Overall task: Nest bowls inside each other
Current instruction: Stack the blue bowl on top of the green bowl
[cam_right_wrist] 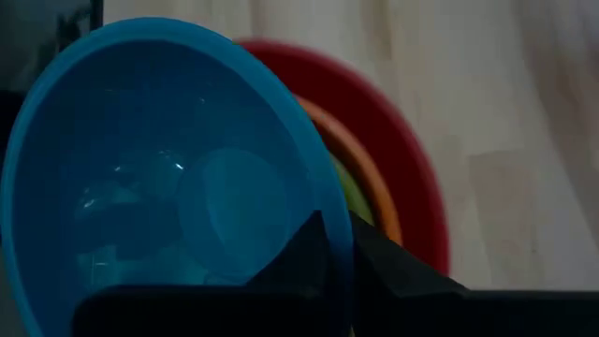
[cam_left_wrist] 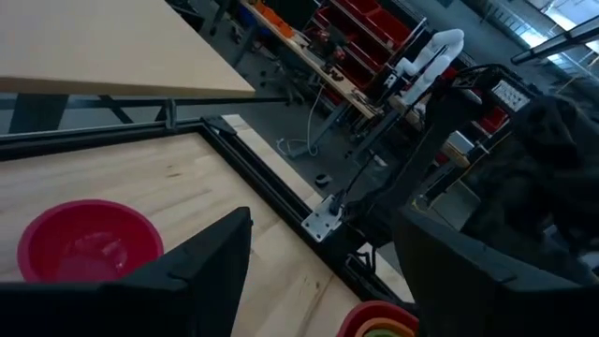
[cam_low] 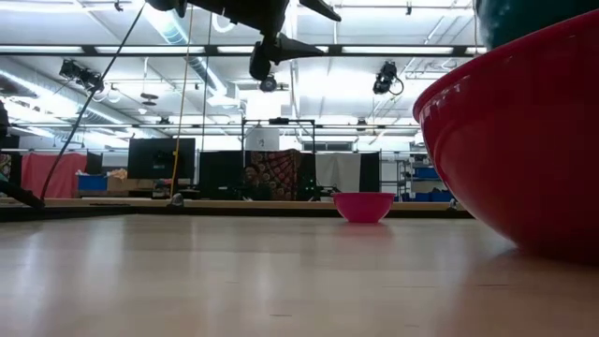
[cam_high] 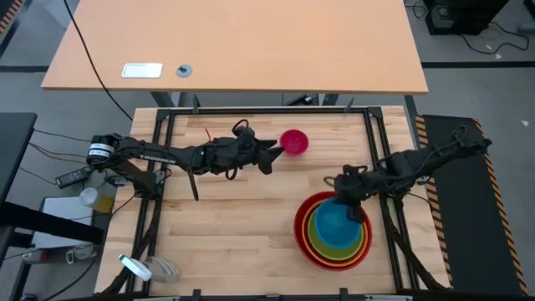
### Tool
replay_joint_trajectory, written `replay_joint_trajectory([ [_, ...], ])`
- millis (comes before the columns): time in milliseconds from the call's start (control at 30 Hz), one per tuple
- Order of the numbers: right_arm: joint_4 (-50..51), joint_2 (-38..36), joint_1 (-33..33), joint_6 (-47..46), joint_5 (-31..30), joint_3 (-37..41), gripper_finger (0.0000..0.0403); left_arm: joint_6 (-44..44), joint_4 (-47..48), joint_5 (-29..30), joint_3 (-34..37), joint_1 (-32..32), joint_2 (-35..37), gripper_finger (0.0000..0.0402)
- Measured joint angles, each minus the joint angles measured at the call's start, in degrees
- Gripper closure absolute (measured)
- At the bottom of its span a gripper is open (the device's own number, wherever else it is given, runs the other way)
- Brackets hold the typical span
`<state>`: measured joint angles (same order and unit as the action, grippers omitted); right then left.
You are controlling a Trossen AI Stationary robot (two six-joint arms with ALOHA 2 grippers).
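Note:
A small magenta-pink bowl (cam_high: 293, 141) (cam_low: 363, 206) (cam_left_wrist: 89, 241) stands upright on its base on the wooden table near the far edge. My left gripper (cam_high: 274, 154) (cam_left_wrist: 328, 271) hovers level just left of it, open and clear of the table, with nothing between its fingers. At the near right, the red bowl (cam_high: 299, 238) (cam_right_wrist: 402, 150) holds the orange bowl (cam_right_wrist: 360, 159) and the lime green bowl (cam_right_wrist: 351, 198). The blue bowl (cam_high: 338, 221) (cam_right_wrist: 168, 187) is over this stack, with my right gripper (cam_high: 347, 191) (cam_right_wrist: 335, 257) shut on it. My right gripper pinches the blue bowl's rim (cam_right_wrist: 328, 220), one finger inside the bowl and one outside. The fingers slant down from the table's right side. The bowl's mouth faces up above the green bowl. Whether its base rests in the green bowl, I cannot tell.
A black frame (cam_high: 167, 125) borders the wooden table. Bare wood lies across the middle. A second tabletop (cam_high: 251, 50) stands beyond the far edge. A bottle and cups (cam_high: 142, 267) lie at the table's near left corner.

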<state>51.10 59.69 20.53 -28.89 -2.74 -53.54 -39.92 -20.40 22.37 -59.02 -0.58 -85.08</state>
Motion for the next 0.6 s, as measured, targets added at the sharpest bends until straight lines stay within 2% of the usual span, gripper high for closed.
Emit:
replay_joint_trajectory([
  [100, 0.04, 2.62, 2.09, 0.55, -0.39, 0.00, 0.0370, -1.20, -0.37, 0.00, 0.00, 0.00, 0.00, 0.0138],
  [300, 1.01, 9.11, 4.54, 0.58, -5.19, 0.00, 0.0370, -1.05, -2.52, 0.00, 0.00, 0.00, 0.00, 0.0138],
  [500, 1.25, 14.22, 5.30, -0.62, -5.55, 0.02, 0.0366, -1.03, -2.40, -0.11, 0.00, 0.00, 0.00, 0.0138],
  [600, 1.29, 16.04, 5.34, -1.17, -4.73, 0.02, 0.0348, -1.03, -2.43, -0.15, 0.00, 0.00, 0.00, 0.0138],
])
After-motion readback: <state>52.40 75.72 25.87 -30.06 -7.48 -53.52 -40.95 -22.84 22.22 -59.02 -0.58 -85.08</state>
